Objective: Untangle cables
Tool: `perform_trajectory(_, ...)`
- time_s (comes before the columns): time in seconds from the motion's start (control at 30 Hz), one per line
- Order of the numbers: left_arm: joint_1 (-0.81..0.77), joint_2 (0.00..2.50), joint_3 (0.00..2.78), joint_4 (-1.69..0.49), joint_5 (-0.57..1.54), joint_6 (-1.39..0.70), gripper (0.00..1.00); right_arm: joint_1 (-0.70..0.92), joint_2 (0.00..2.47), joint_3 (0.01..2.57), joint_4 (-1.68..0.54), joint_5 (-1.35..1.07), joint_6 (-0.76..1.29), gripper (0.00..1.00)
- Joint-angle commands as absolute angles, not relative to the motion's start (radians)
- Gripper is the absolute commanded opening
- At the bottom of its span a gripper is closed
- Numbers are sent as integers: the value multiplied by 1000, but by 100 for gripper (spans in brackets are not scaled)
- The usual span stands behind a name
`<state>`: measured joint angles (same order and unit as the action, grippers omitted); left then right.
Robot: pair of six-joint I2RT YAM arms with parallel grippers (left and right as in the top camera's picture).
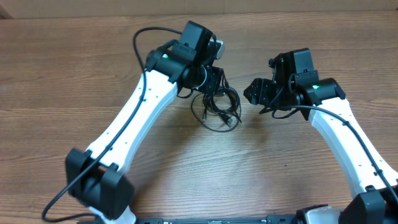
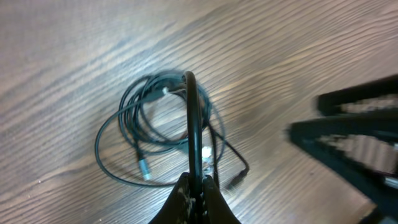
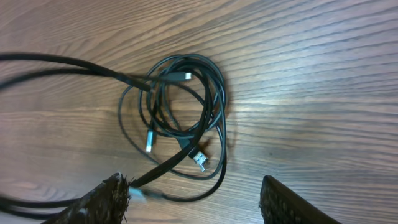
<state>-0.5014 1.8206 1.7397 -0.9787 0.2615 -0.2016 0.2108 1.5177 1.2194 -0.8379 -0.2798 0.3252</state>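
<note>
Wood table (image 1: 68, 74), left jaws pinching cables (image 1: 219, 107)

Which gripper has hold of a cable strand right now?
The left gripper: it is pinched shut on a strand rising from the cables. The right gripper is open and holds nothing.

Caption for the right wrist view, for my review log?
Open right gripper poised over a tangled coil of black cables on the wooden table.

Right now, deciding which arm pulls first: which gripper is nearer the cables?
Left. The left gripper sits right over the cables, shut on one strand; the right gripper is open, off to one side of them.
</note>
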Motion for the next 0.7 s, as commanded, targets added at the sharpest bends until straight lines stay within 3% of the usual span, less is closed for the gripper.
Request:
perform_trajectory(0.0,-494,1691,1765,-945,318,-180,4,216,1519,1243,-831,-320,309,66)
perform_trajectory(0.4,-488,1478,1765,-744,386,-258,4,321,1643,1243,-798,-316,310,68)
perform_trajectory(0.47,-481,1444,1765,-711,385,-266,4,323,1665,1243,-791,-315,310,55)
perform_trajectory(0.57,-452,1394,1765,-686,381,-266,4,323,1692,1243,-795,-256,342,20)
perform_trajectory(0.67,-397,1353,1765,-688,383,-292,4,321,1710,1242,-806,-175,373,11)
